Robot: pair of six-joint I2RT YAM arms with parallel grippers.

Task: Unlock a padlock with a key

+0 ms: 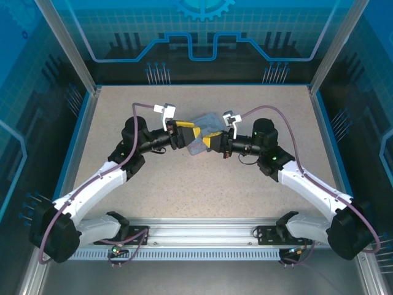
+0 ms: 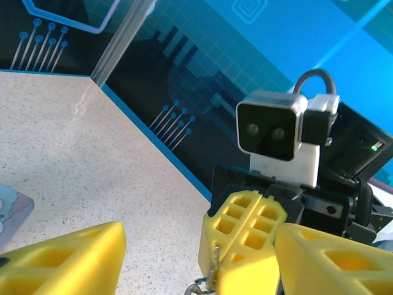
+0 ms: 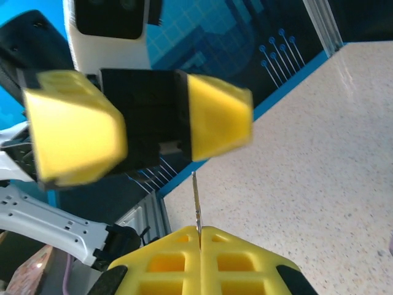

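**Desk:** What is on your screens?

**Me:** The biggest thing I see is the table (image 1: 184,190), speckled beige with a blue rim, lying under both end effectors. My left arm (image 1: 104,178) and right arm (image 1: 307,184) bend in from the near edge and meet nose to nose over the middle of it.

**Desk:** Anything under them?

**Me:** A pale blue tin (image 1: 207,121) lies flat on the table, directly below the spot where the two end effectors face each other. From above I see its corners sticking out on the far side and the near side of them.

**Desk:** How does the left one stand?

**Me:** The left end effector (image 3: 147,126) is open. Its two yellow fingers (image 3: 73,132) stand apart, and they point straight at the tip of the right one.

**Desk:** And the right?

**Me:** The right end effector (image 3: 199,236) is closed and gripping the key (image 3: 196,200). The thin metal shaft stands out of the seam between its fingertips and points towards the gap of the left end effector. I cannot tell whether the key's tip touches the left one.

**Desk:** Anything smaller?

**Me:** On my left wrist camera a small metal loop (image 2: 196,286) hangs just below the right end effector's fingertips, beside the key. It is too small for me to say what it is.
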